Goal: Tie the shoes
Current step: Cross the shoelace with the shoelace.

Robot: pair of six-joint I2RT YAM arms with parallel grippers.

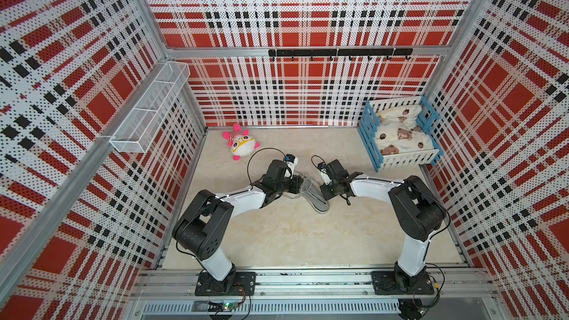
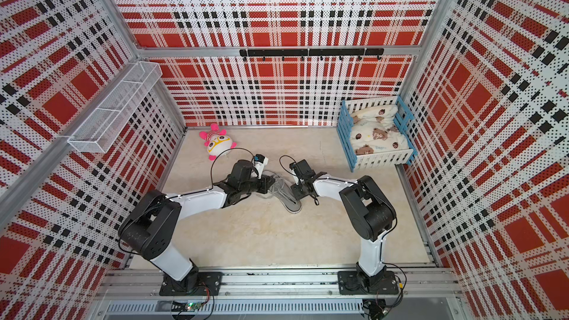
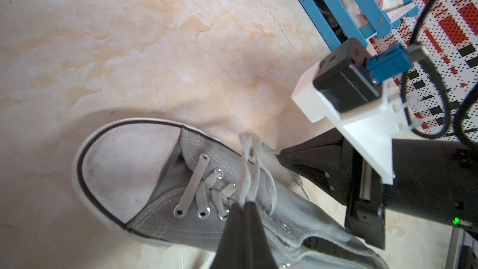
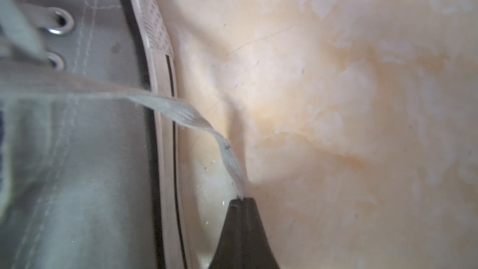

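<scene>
I find left fingers and right fingers each pinching the laces. The laces look limp and slip-prone; the light sneaker may drag.

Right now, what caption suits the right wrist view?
Right tool shut on a pale lace beside the grey sneaker.

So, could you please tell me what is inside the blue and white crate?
A folded cream blanket with brown bear prints fills the crate. Anything beneath the blanket, and the crate's floor, is hidden.
</scene>
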